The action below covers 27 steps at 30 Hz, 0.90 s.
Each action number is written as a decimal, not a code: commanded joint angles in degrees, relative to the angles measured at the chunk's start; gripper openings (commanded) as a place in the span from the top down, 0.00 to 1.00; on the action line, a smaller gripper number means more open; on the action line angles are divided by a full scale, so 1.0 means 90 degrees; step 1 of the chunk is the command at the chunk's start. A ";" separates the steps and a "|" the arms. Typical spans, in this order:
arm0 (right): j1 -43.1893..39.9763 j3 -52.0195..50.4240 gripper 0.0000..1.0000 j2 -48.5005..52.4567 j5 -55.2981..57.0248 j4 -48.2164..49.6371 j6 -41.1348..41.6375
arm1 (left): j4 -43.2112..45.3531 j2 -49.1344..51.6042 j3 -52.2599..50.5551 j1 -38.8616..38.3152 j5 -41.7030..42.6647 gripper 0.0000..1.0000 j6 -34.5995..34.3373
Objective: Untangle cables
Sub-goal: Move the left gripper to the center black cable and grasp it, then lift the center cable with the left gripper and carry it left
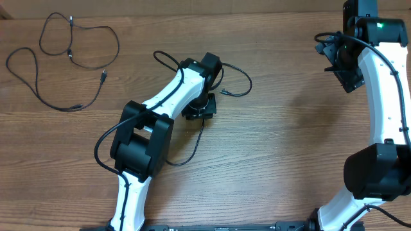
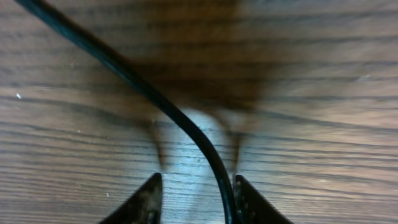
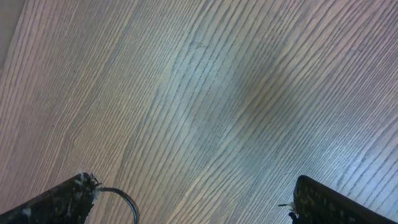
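A thin black cable (image 1: 247, 77) loops around my left gripper (image 1: 199, 108) at the table's middle, with a small plug (image 1: 225, 92) beside it and a tail (image 1: 196, 144) running toward the front. In the left wrist view the gripper (image 2: 196, 179) is low over the wood and open. The cable (image 2: 124, 71) passes between its fingers, against the right one. Two more black cables lie spread at the far left, one a loop (image 1: 118, 43), the other a longer curve (image 1: 38, 93). My right gripper (image 1: 343, 64) is raised at the far right, wide open and empty (image 3: 193, 183).
The wooden table (image 1: 289, 141) has its far edge along the top of the overhead view. My left arm (image 1: 144, 135) stretches from the front left to the middle. My right arm (image 1: 385, 115) stands along the right side.
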 commanded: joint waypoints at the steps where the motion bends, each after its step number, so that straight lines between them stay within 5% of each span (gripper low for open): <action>1: 0.0005 0.0039 0.00 -0.0044 0.0068 0.0022 -0.0022 | 0.0041 0.0044 -0.0129 0.0012 -0.0044 0.74 -0.0051; 3: 0.0005 0.0039 0.00 -0.0044 0.0068 0.0022 -0.0022 | 0.0034 0.0046 -0.0129 0.0012 -0.0041 0.79 -0.0049; 5: 0.0005 0.0039 0.00 -0.0044 0.0068 0.0019 -0.0022 | 0.0019 0.0044 -0.0129 0.0012 -0.0041 0.96 -0.0046; 10: 0.0005 0.0039 0.00 -0.0044 0.0068 0.0019 -0.0022 | -0.0748 -0.0061 0.0622 0.0073 -0.0107 0.96 0.0029; 17: 0.0005 0.0039 0.00 -0.0044 0.0068 0.0019 -0.0022 | -0.1950 -0.1195 0.4048 0.0476 -0.0129 0.96 0.0527; 27: 0.0005 0.0039 0.00 -0.0044 0.0068 0.0019 -0.0024 | -0.1273 -0.2737 0.4908 0.1188 0.1132 0.96 -0.0267</action>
